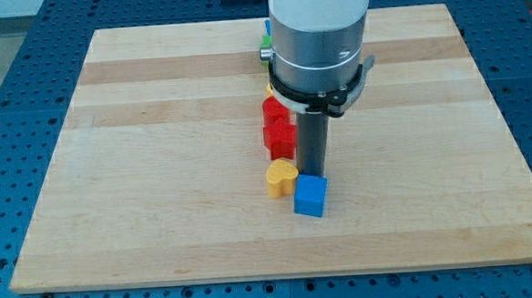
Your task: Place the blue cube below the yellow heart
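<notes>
- Yellow heart [281, 177]: it lies just to the view's left of my tip, a little toward the view's bottom, flat on the table [158, 173]. Its right side looks to be touching the blue cube, or very nearly.
- Red blocks [279, 128]: two of them stacked in a line toward the view's top, just left of the rod; their shape I cannot make out.
- My tip [315, 176]: there is no gripper on this arm, only a rod, so nothing opens, closes or is held. The rod's end sits right at the blue cube's top edge, seemingly in contact.
- Blue cube [310, 196]: directly below my tip in the view, and at the heart's lower right rather than under it. My judgement is the cube needs to travel toward the view's left and slightly down, so the push should come from its right side.
</notes>
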Robot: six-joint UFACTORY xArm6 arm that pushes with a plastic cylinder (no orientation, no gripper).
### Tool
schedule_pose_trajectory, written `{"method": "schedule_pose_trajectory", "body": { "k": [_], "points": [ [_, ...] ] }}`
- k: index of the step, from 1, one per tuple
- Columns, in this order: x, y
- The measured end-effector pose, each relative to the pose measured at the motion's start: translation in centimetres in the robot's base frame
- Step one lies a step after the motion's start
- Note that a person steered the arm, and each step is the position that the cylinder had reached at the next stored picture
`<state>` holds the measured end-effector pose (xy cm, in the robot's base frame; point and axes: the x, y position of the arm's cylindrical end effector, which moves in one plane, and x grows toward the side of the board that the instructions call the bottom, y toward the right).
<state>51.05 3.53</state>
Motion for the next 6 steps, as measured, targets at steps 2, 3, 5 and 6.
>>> {"method": "schedule_pose_trajectory", "body": {
  "k": [2,3,5,6],
  "points": [
    [0.2,0.0],
    [0.8,0.0],
    [0.5,1.9],
    [1.6,1.9]
  ]
}}
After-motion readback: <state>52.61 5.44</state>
